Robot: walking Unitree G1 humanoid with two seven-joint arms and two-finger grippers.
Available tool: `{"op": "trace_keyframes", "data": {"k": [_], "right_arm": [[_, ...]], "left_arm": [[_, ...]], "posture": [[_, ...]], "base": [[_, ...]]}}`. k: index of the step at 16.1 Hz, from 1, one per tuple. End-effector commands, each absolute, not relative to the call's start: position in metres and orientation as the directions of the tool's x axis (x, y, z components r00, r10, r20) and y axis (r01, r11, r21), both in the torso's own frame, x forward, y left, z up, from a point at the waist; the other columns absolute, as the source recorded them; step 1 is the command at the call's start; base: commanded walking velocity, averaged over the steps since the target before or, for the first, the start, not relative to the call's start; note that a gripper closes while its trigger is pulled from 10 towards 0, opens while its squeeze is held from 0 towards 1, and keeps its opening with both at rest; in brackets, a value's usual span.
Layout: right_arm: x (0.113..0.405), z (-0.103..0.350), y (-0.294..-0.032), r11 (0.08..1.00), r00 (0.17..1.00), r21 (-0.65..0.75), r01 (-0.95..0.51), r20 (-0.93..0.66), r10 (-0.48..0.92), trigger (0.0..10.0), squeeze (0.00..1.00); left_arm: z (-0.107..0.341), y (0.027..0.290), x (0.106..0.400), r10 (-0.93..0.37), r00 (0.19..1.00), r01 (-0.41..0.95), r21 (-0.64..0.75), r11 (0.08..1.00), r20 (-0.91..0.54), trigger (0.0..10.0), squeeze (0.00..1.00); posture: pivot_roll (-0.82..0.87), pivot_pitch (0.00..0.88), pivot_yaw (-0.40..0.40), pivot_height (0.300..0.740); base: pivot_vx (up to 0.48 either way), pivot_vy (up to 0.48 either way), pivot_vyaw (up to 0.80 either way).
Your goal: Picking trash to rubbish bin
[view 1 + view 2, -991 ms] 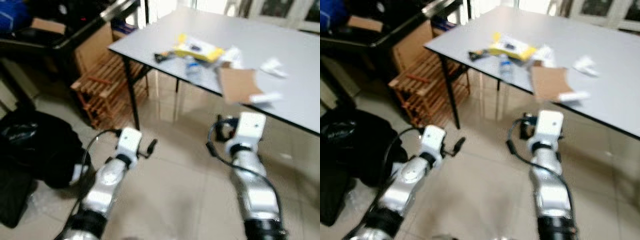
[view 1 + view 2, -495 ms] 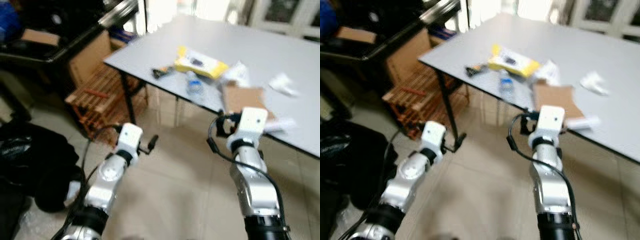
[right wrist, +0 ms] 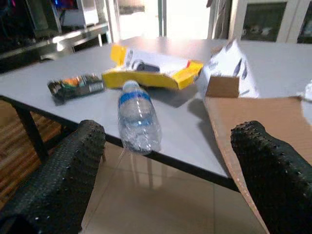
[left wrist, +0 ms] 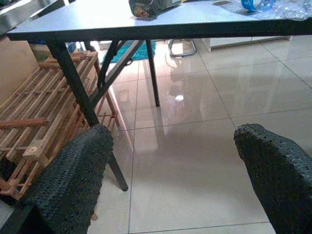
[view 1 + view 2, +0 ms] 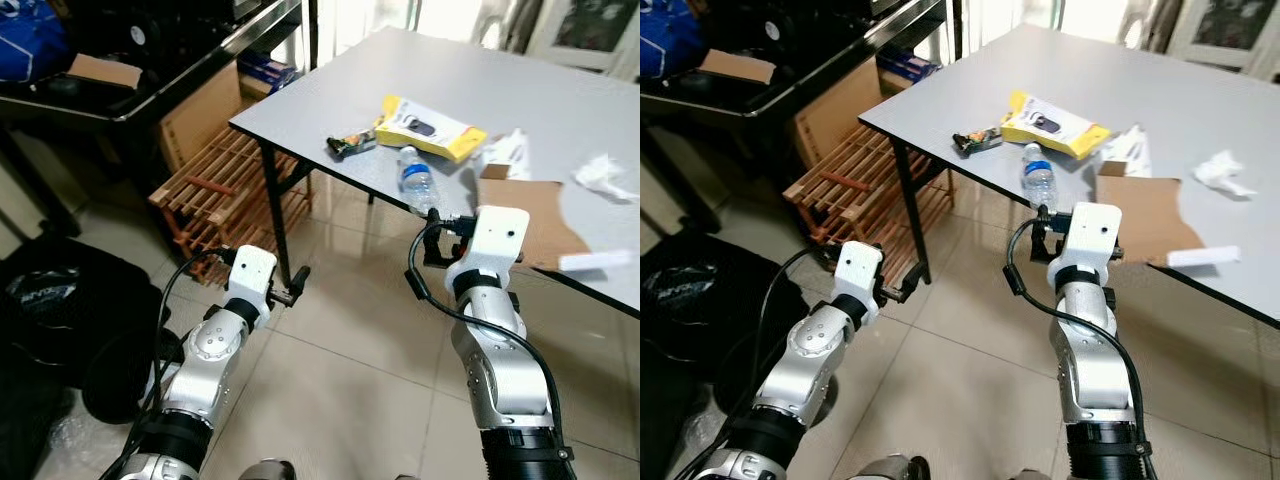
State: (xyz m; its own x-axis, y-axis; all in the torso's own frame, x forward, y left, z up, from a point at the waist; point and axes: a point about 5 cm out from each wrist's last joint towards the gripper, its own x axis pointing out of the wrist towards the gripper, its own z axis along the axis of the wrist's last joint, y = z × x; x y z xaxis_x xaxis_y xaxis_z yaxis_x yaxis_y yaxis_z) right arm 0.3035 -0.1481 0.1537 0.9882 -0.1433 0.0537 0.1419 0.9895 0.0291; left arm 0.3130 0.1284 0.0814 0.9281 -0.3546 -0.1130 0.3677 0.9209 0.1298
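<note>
So the trash is all sitting on the grey tabletop (image 5: pixel 520 90): a clear plastic bottle (image 3: pixel 138 118) lying on its side right at the near edge, a dark snack wrapper (image 5: pixel 350 145) near the corner, a yellow package (image 5: pixel 428 127) just behind the bottle, a flat piece of cardboard (image 5: pixel 1140 222) hanging over the edge, and some crumpled white paper (image 5: pixel 1223 175) further along. The right claw (image 3: pixel 165 165) is held up at the tabletop edge, fingers spread wide with nothing between them, pointing straight at the bottle but not touching it. The left claw (image 4: pixel 170 170) is at about tabletop height over the tiled floor (image 5: pixel 340 400), also wide open and empty, facing the table leg (image 4: pixel 78 105) and a wooden rack (image 5: pixel 225 185) under the tabletop corner.
</note>
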Motion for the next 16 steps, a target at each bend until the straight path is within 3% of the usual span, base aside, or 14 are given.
{"op": "trace_keyframes", "data": {"k": [1,10,16], "right_arm": [[0.302,0.157,-0.150,0.987,0.985,0.031,0.158,0.059,-0.159,10.0,0.00],[0.292,0.163,-0.154,0.973,0.972,0.069,0.221,0.061,-0.226,10.0,0.00],[0.294,0.160,-0.155,0.939,0.963,0.223,0.263,0.001,-0.270,10.0,0.00]], "left_arm": [[0.083,0.130,0.313,-0.348,0.931,0.360,0.130,0.924,-0.108,10.0,0.00],[0.086,0.138,0.312,-0.355,0.927,0.371,0.149,0.917,-0.122,10.0,0.00],[0.084,0.141,0.308,-0.375,0.914,0.398,0.167,0.902,-0.157,10.0,0.00]], "posture": [[-0.05,0.102,0.052,0.740],[-0.04,0.132,0.091,0.740],[-0.02,0.148,0.124,0.740]], "base": [[0.000,0.000,-0.41],[0.000,0.000,-0.77],[0.000,0.000,-0.77]]}}
